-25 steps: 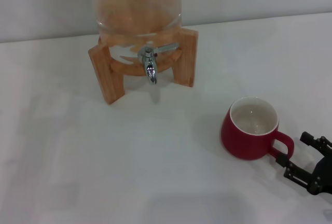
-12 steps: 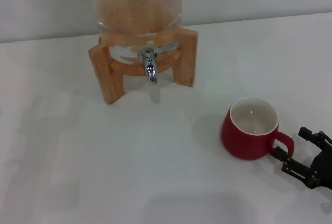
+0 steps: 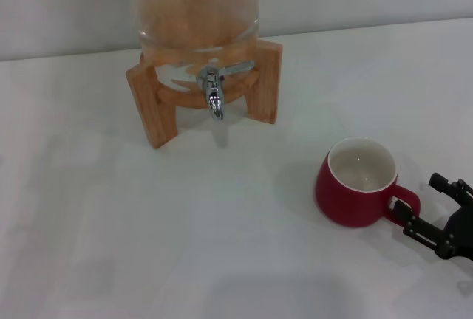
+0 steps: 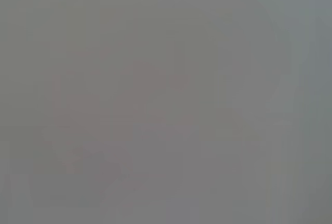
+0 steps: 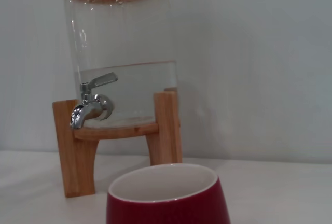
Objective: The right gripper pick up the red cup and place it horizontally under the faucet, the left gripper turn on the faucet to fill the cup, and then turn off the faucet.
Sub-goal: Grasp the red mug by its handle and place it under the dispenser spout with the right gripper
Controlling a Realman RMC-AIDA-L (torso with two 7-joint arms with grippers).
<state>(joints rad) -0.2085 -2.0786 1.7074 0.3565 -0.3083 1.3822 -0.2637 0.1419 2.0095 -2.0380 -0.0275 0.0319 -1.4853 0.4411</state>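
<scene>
Toward the back of the white table (image 3: pixel 111 223), just left of the head view's centre, stands a wooden stand (image 3: pixel 151 105) carrying a glass dispenser (image 3: pixel 198 9), which the right wrist view shows holding clear liquid up to partway. The faucet (image 3: pixel 213 96) juts from the dispenser's front between the stand's legs, its spout pointing down and its thin lever handle angled up and to the right (nothing sits beneath the spout). Well to the right and nearer, the red cup (image 3: pixel 358 182) stands upright on the table, white inside showing, its loop handle turned to the right and toward the near edge. Just beside that handle, at the near right edge of the head view, is the right gripper (image 3: pixel 427 213), low over the table, its black fingers spread apart on either side of the handle's outer end and gripping nothing; whether a fingertip touches the handle cannot be told. The left gripper shows in no view.
</scene>
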